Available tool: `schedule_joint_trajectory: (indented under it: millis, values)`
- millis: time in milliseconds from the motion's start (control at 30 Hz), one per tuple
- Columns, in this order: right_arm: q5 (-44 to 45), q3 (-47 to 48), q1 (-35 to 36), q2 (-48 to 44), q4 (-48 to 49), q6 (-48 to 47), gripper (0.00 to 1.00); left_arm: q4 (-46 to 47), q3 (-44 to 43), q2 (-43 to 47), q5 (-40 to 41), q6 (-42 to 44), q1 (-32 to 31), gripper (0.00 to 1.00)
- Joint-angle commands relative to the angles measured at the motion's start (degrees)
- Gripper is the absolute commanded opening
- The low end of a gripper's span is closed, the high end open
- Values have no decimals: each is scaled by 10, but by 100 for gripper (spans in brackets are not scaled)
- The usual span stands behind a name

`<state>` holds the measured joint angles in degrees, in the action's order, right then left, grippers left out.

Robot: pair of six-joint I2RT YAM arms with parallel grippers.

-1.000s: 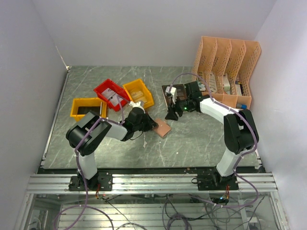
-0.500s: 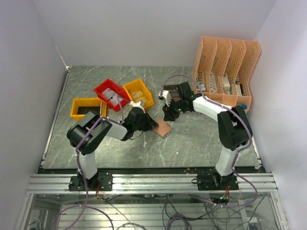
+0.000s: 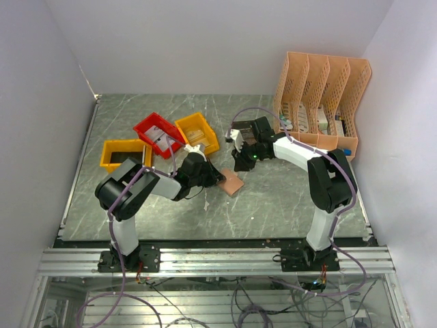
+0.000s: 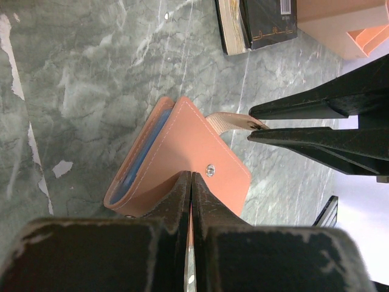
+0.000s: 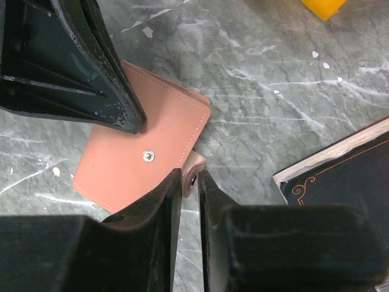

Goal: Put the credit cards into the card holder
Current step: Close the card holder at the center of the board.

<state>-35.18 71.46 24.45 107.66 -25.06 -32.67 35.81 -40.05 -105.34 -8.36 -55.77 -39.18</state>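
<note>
Jaws of R gripper (image 5: 189,176) closing in on the snap strap (image 5: 196,163) of the card holder (image 5: 164,128), lying btw the arms; jaws of L gripper (image 4: 191,176) clamped on its opposite edge. You're set to pull the flap open for cards

**Robot-laboratory test cell.** You worked at a grey marble-patterned table (image 3: 273,205), closed in by plain white panels (image 3: 205,48) on the left, far and right. An aluminium rail (image 3: 218,261) along the near edge carried the two robot arms (image 3: 136,191). Loose cables (image 3: 252,301) hung below the rail. A peach file rack (image 3: 321,96) stood at the far right as a test prop.
</note>
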Motion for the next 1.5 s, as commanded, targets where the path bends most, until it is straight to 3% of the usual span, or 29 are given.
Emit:
schedule_joint_trajectory:
  millis: [0,233,467,767,1100,1467]
  values:
    - [-16,17,-1,1,-10,7,20,-27,11,-9,-10,9,2,7]
    - [-14,17,-6,-7,-16,7,26,-29,12,-7,-9,9,2,7]
    - [-17,22,-8,-3,-24,8,15,-32,12,-7,-8,10,2,7]
    - [-26,25,-11,1,-30,13,18,-34,13,-4,-7,11,3,7]
    - [-42,34,-12,9,-41,13,0,-34,14,-3,-7,11,2,7]
    - [-80,31,-11,27,-72,-31,0,-20,15,-5,-22,6,4,7]
